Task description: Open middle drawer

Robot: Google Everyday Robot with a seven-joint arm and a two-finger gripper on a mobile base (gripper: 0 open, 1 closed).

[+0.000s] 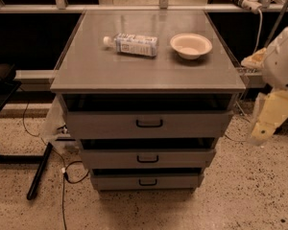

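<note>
- The middle drawer sits between the top drawer and the bottom drawer, with a black handle at its centre.
- The tool hangs to the right, well apart from the drawers; I cannot tell whether it is wide or narrow.
- A bottle lies on the surface near a bowl.

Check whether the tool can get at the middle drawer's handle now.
Probably yes. The tool hangs to the right of the cabinet, and nothing stands between it and the handle of the middle drawer, which faces open floor. The bottle and bowl sit on top, out of the way.
</note>
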